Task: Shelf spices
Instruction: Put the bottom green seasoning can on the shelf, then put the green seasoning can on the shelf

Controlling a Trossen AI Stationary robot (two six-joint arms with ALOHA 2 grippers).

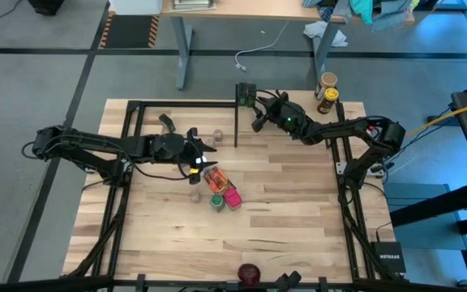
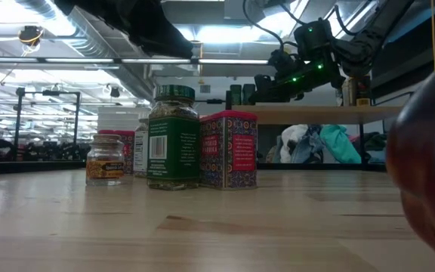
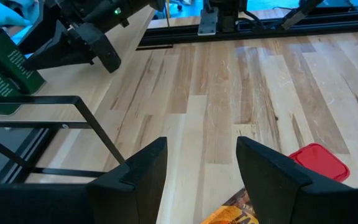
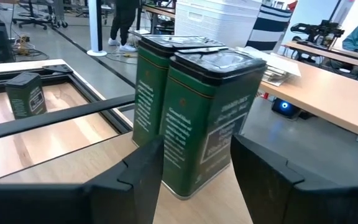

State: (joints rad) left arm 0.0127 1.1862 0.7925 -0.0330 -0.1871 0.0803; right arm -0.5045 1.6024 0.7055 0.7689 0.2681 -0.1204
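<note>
- The low view shows the blurred dark-red round object closest to the camera, filling the right edge.
- Behind it, on the tabletop, stands the spice cluster: a green-labelled jar, a pink-red tin and a small orange-labelled jar. The label text is too small to read.
- The high view shows the left gripper over this cluster, beside an orange packet. The left wrist view shows its fingers apart and empty, above the orange packet and near a red lid.
- At the far edge, the right gripper reaches the shelf.
- The right wrist view shows two dark green tins side by side on the shelf, with the fingers spread on either side of the nearer one; contact cannot be confirmed. The tin lettering is not legible.
</note>
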